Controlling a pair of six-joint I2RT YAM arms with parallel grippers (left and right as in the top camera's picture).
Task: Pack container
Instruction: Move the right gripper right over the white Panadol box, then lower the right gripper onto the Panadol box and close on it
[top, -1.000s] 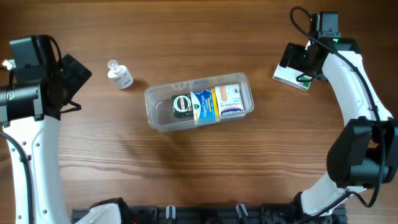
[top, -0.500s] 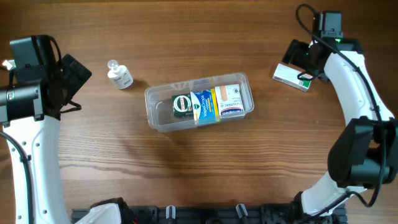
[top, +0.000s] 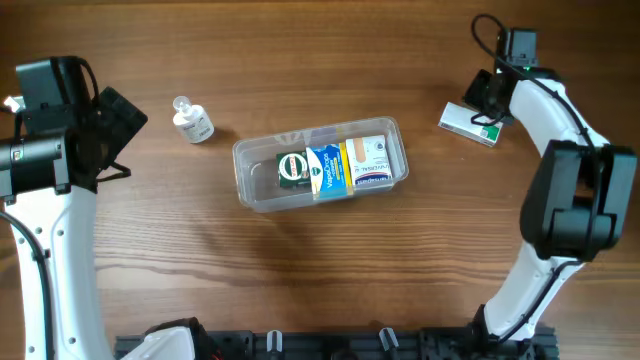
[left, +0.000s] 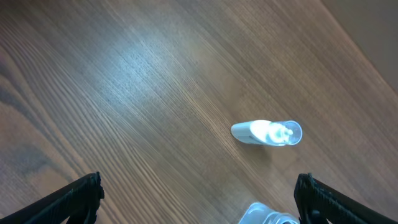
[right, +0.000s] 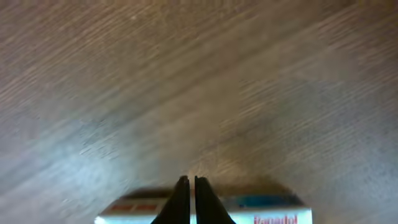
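The container (top: 320, 165), a clear shallow tub, sits mid-table with several small boxes packed in its right part. Its corner (left: 264, 215) shows at the bottom of the left wrist view. A small white box (top: 469, 124) with green and red print lies flat on the table at the right. My right gripper (top: 484, 98) hovers just beyond it, shut with nothing between its fingers; in the right wrist view the box (right: 261, 211) lies under the closed gripper (right: 191, 182). My left gripper (top: 122, 138) stands open at the left, empty (left: 199, 186).
A small clear pump bottle (top: 192, 121) stands on the wood between the left gripper and the container; in the left wrist view the bottle (left: 267, 132) is seen from above. The arm bases sit along the front edge.
The right gripper has shut and drawn back off the small white box, which now lies more exposed on the table. The left arm has not moved.
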